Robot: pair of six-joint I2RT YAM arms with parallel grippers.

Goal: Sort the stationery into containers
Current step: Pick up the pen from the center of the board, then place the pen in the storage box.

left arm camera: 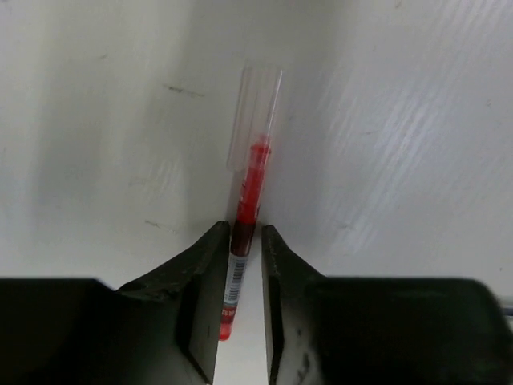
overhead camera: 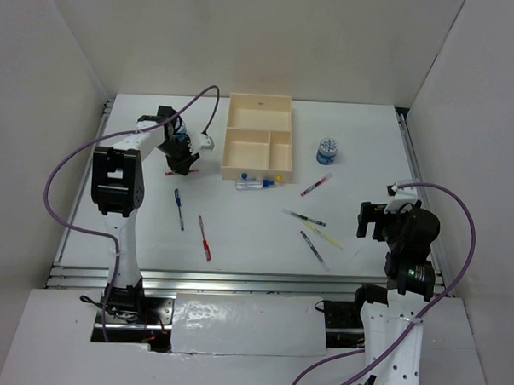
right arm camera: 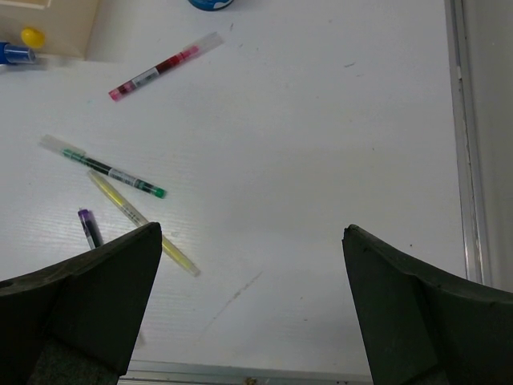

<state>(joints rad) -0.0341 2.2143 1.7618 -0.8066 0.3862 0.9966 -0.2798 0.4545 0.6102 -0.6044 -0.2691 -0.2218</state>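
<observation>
My left gripper point(overhead camera: 181, 161) is low over the table, left of the cream tray point(overhead camera: 235, 145). In the left wrist view its jaws point(left arm camera: 244, 231) are closed around a red pen with a clear cap point(left arm camera: 251, 188), which also shows in the top view point(overhead camera: 174, 173). My right gripper point(overhead camera: 382, 220) is wide open and empty point(right arm camera: 252, 227) at the right. On the table lie a blue pen point(overhead camera: 179, 209), a second red pen point(overhead camera: 205, 238), a clear bottle with a blue cap point(overhead camera: 255, 184), a pink pen point(right arm camera: 164, 66), a green pen point(right arm camera: 104, 167), a yellow pen point(right arm camera: 140, 220) and a purple pen point(right arm camera: 90, 227).
A round blue-and-white cylinder point(overhead camera: 329, 150) stands right of the tray. A tiny blue piece point(overhead camera: 245, 176) and a yellow piece point(overhead camera: 279, 177) sit by the tray's near edge. White walls enclose the table on three sides. A metal rail point(right arm camera: 465, 160) runs along its right edge.
</observation>
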